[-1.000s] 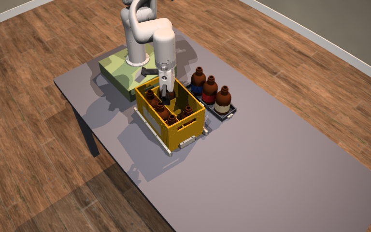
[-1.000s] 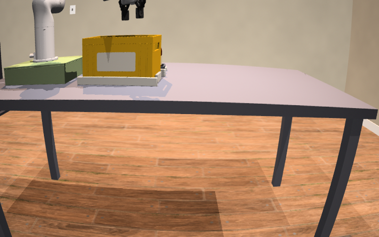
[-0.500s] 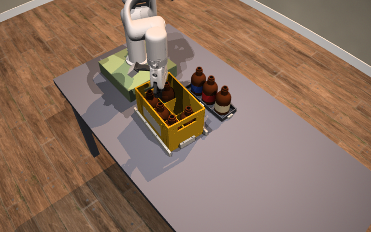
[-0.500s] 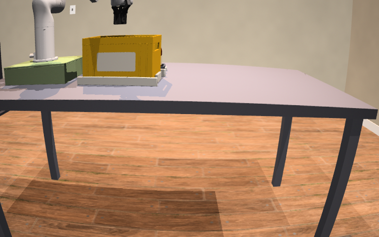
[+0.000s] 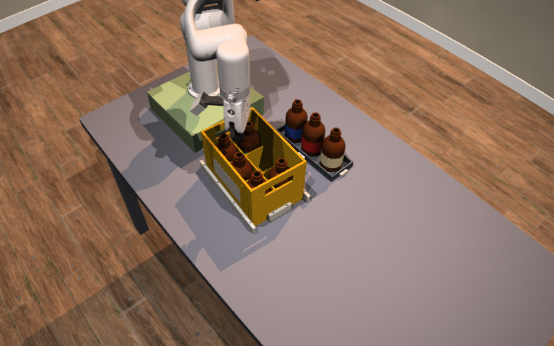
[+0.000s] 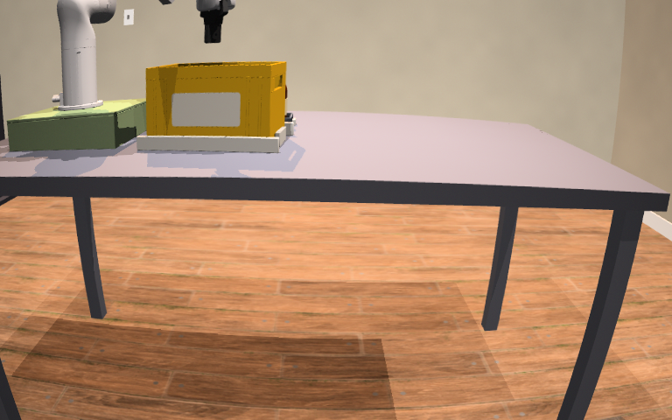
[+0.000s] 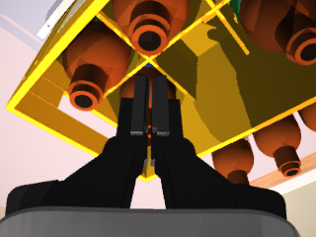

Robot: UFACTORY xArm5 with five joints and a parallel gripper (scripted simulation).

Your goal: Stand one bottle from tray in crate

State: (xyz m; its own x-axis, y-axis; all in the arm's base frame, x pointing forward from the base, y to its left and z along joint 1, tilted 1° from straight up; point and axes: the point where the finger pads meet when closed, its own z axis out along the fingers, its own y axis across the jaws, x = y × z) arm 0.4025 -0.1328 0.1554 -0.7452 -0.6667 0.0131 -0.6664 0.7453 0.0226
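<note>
We have the gripper [image 7: 150,133] closed on nothing above the crate [image 5: 278,192]; next we reopen and fetch a tray [image 5: 342,170] bottle [image 5: 332,149]

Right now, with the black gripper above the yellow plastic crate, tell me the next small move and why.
Probably open the fingers and swing across toward the dark flat tray. The black gripper hangs shut on nothing above the yellow plastic crate. The crate holds five brown bottles and its middle cell on the tray side is bare. Three labelled brown bottles stand on the tray, the blue-labelled one nearest the arm.
</note>
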